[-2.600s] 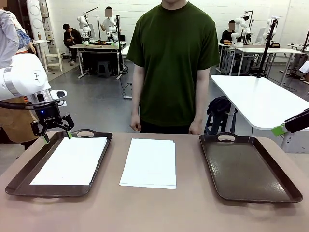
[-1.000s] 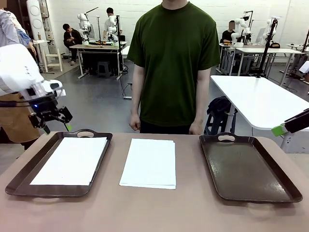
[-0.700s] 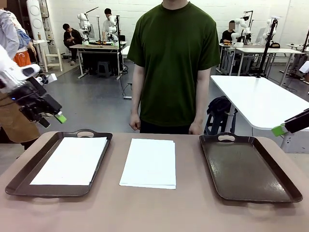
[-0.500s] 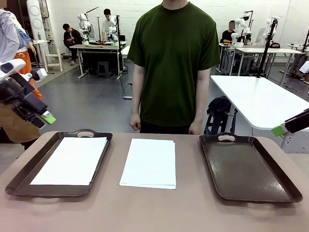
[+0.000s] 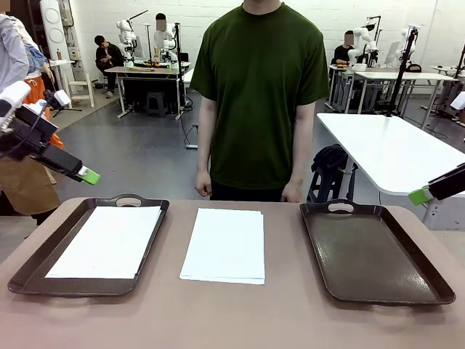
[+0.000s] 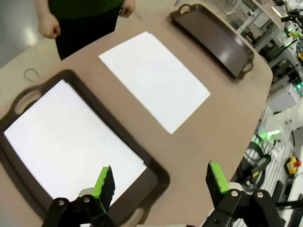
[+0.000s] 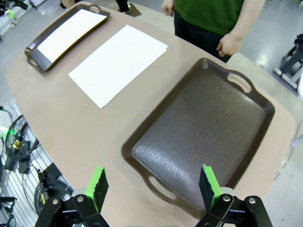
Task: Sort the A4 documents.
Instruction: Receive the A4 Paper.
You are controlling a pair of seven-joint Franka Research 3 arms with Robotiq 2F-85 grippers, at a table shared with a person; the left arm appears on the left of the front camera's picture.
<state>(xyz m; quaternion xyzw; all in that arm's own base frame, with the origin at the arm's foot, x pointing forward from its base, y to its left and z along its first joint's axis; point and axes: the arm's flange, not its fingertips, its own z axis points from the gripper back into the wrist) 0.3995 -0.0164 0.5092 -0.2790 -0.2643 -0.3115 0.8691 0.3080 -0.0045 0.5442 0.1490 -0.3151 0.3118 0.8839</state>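
Left fingers (image 6: 103,183) apart — A4 documents (image 5: 224,243) plain white, flat

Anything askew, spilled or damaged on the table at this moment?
Nothing serious. The middle stack of A4 documents is slightly fanned, its edges not quite flush. The sheet in the left tray lies flat, and that tray and the right tray look intact.

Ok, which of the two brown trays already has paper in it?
The dark brown handled tray on the robot's left: a white A4 paper sheet lies in it, while the right-hand tray has a bare brown floor.
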